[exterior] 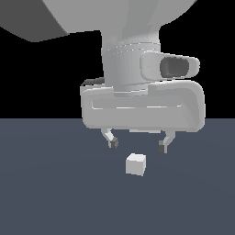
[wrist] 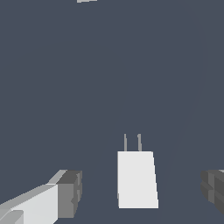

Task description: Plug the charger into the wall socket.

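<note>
The charger is a small off-white cube lying on the dark grey floor. My gripper hangs just above it with its jaws wide apart and nothing between them. In the wrist view the charger shows as a white block with two thin prongs, lying below my two fingertips without touching either. My gripper is open above it. A pale sliver at the edge of the wrist view may be the wall socket; it is mostly out of view. The socket does not show in the exterior view.
The dark grey floor spreads flat on all sides of the charger. The arm's large pale body fills the upper part of the exterior view and hides what lies behind it.
</note>
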`<state>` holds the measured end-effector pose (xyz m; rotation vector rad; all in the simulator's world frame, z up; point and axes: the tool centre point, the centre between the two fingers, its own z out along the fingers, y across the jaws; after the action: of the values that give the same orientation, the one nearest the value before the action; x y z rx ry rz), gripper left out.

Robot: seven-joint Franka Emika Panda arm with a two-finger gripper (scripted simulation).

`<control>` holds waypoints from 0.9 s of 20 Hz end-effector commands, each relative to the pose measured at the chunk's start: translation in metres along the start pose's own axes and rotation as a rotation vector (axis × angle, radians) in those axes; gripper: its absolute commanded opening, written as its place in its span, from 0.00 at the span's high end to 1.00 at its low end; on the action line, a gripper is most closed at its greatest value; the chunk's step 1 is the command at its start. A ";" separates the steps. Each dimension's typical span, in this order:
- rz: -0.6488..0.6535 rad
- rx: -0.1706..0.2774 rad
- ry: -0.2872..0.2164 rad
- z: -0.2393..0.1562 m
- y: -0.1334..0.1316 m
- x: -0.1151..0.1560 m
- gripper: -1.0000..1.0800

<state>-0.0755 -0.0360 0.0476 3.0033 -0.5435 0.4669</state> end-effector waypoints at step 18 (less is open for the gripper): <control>0.002 0.000 0.000 0.034 0.000 -0.011 1.00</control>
<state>-0.0760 -0.0359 0.0119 3.0028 -0.5462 0.4676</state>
